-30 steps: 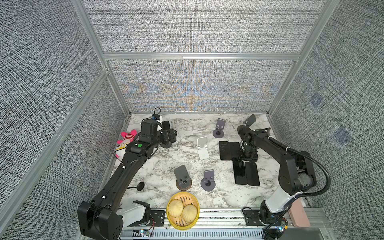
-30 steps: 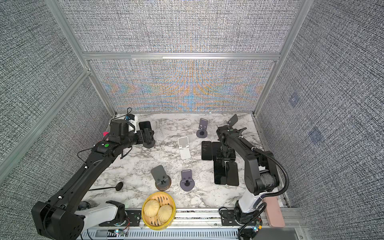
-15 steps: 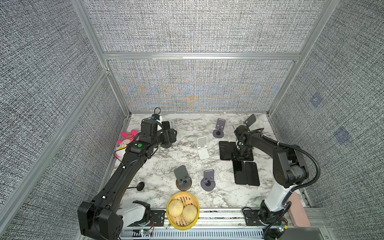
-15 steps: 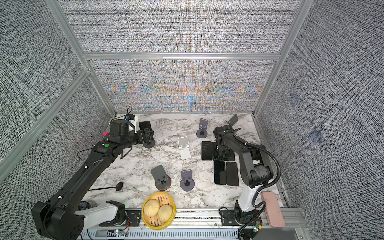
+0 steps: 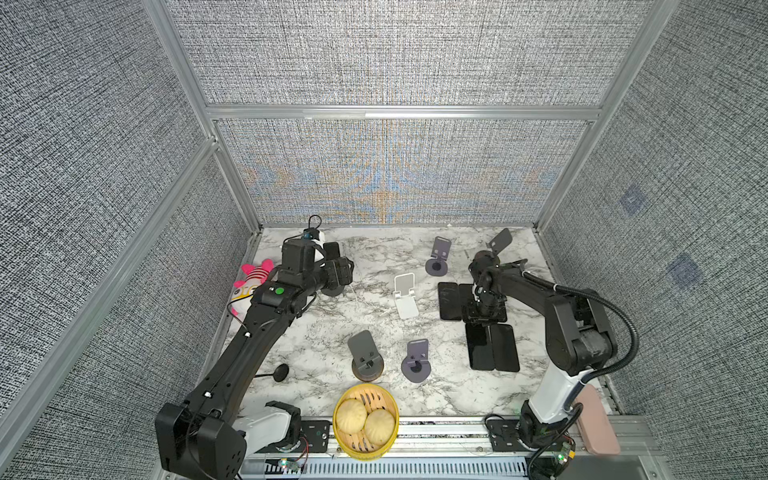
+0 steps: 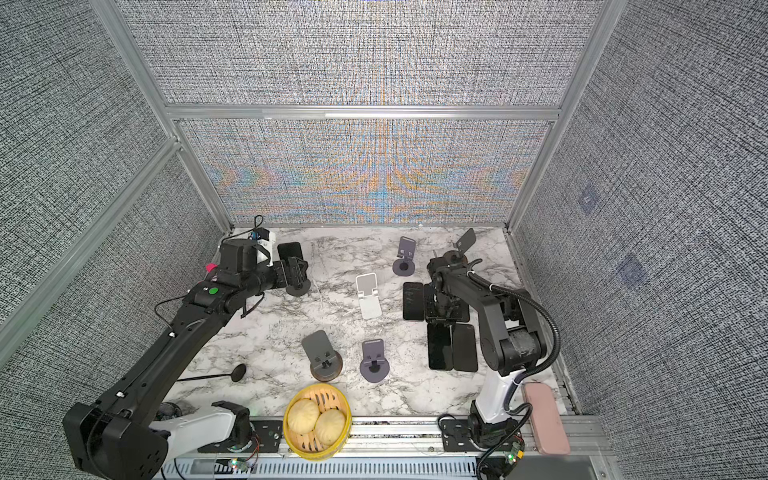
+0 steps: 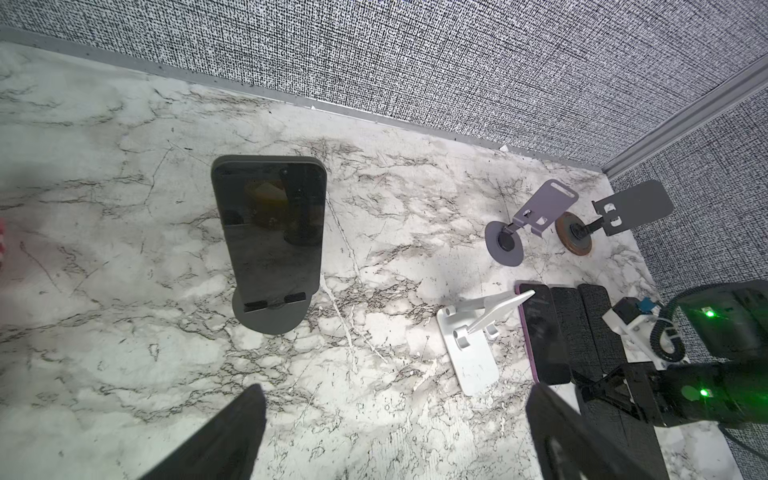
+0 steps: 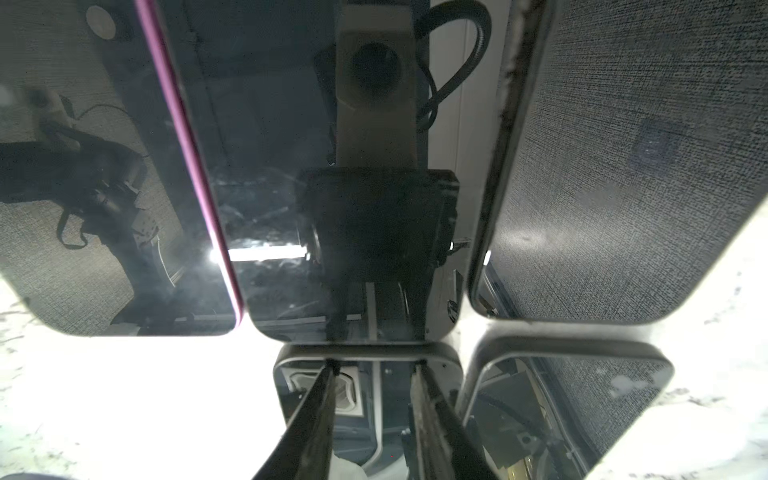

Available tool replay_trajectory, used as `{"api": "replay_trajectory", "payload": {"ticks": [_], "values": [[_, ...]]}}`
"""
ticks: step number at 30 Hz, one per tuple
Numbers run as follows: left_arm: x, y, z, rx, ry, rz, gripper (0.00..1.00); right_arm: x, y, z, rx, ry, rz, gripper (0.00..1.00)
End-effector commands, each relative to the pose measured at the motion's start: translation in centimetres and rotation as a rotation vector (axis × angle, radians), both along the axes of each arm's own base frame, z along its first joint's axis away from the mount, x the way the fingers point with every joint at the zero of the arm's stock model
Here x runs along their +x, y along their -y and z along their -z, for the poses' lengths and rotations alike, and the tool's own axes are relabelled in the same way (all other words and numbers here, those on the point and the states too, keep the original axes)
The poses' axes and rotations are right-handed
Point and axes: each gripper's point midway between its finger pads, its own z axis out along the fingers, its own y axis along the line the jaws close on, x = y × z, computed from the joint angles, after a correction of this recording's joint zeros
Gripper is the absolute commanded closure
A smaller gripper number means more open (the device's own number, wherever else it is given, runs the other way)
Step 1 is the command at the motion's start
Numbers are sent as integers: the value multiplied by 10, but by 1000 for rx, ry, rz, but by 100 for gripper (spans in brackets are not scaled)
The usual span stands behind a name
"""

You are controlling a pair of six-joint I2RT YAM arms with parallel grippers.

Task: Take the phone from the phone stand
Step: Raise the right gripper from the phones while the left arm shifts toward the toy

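A black phone (image 7: 270,224) leans upright on a grey round-based phone stand (image 7: 270,318) at the back left of the marble table. Both top views show this phone (image 5: 332,248) (image 6: 289,251) and the stand's base (image 6: 300,288). My left gripper (image 7: 395,415) (image 5: 343,270) hovers just in front of it. Its fingers are wide open and touch nothing. My right gripper (image 8: 374,368) (image 5: 482,309) points down over several phones lying flat at the right. Its jaws are narrowed but still apart, with only flat phones' screens (image 8: 353,249) beyond them.
Empty stands on the table: a white one (image 5: 405,295), two purple ones (image 5: 438,257) (image 5: 417,359), and dark ones (image 5: 496,245) (image 5: 365,357). Flat phones (image 5: 492,349) lie at the right. A bamboo steamer (image 5: 365,451) with buns sits at the front edge. A pink plush (image 5: 251,282) lies far left.
My right gripper's jaws have narrowed and it has shifted slightly over the flat phones. The left arm and the phone on the stand have not moved.
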Motion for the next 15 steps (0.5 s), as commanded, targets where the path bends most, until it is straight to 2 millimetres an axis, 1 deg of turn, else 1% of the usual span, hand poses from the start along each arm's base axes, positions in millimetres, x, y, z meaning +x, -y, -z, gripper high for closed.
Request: {"api": "replay_trajectory", "payload": {"ticks": [1,4,7,10,15], "values": [[2,-1,-4,5,20,-4,1,1,1,-8,-3,10,-5,66],[2,-2,-5,6,24,-6,1,6,-1,-20,8,41,-2,65],[2,-3,-6,13,28,-8,1,9,-6,-31,30,84,-1,62],[2,-5,-6,23,32,-15,1,7,-11,-40,34,123,-2,54],[4,-11,-3,60,41,-35,1,-2,-22,-55,57,198,2,34]]}}
